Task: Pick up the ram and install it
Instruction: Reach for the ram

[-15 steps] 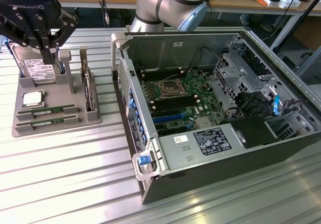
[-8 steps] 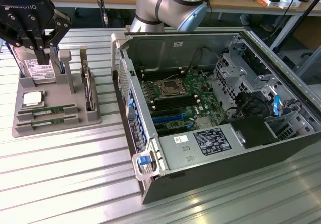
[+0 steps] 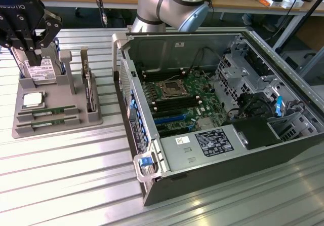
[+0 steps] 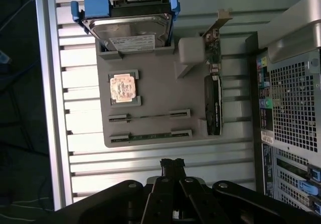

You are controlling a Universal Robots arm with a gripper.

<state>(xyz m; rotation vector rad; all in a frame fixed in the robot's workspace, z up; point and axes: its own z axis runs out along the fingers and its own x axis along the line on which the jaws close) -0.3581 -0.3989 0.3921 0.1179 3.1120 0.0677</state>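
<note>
My gripper [image 4: 172, 162] is clenched on nothing and hangs near the grey tray [image 3: 61, 128]. Two ram sticks [image 3: 48, 111] lie in its slots, side by side, just beside one processor chip [image 3: 32, 100].

Ribbed aluminium table [image 3: 66, 185]. Bears a grey parts tray [image 3: 61, 128] at the exterior view's left and, just beside it, an open computer case [image 3: 202, 183] at the right.

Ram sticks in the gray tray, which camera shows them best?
The exterior view: it shows the ram sticks standing on edge in the gray tray, green sides visible. The wrist view looks down on them, so they appear as thin edges.
</note>
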